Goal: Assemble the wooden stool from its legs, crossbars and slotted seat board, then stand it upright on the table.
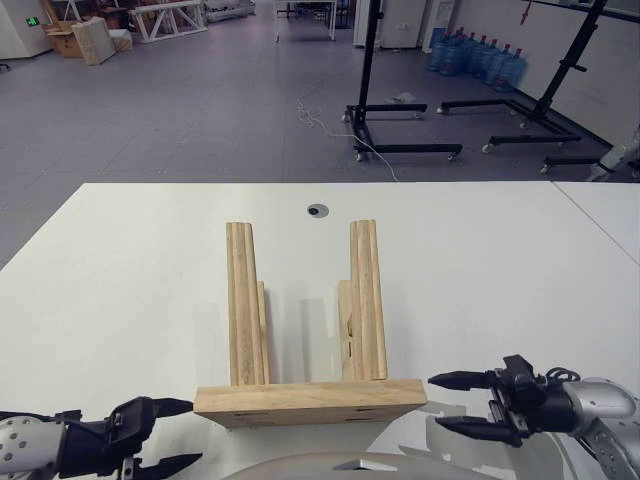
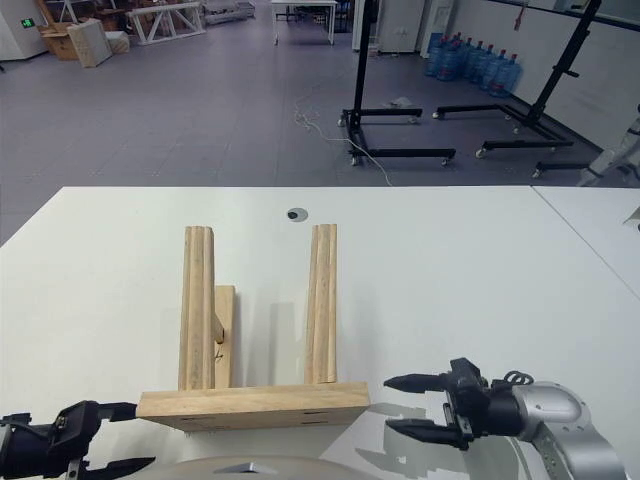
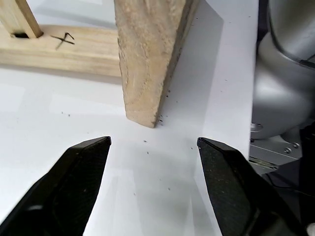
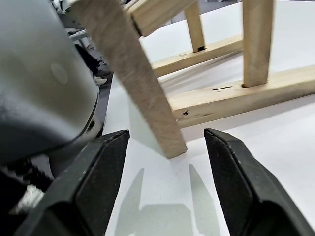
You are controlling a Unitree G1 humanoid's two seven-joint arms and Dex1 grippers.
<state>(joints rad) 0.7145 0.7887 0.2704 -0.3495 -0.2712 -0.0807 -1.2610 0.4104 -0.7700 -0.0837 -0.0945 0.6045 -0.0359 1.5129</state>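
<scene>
The wooden stool lies on its side on the white table (image 1: 520,280). Its seat board (image 1: 310,401) stands on edge near the front edge, and the two leg frames (image 1: 243,300) (image 1: 368,298) point away from me, each with a crossbar between its legs. My left gripper (image 1: 185,432) is open just off the board's left end, not touching it. In the left wrist view that end (image 3: 147,59) sits just ahead of the open fingers (image 3: 83,162). My right gripper (image 1: 437,401) is open beside the board's right end (image 4: 128,69), with nothing between its fingers.
A small round grommet (image 1: 318,210) sits in the tabletop beyond the legs. A second white table (image 1: 610,215) adjoins at the right. Black wheeled racks (image 1: 400,110) stand on the floor behind.
</scene>
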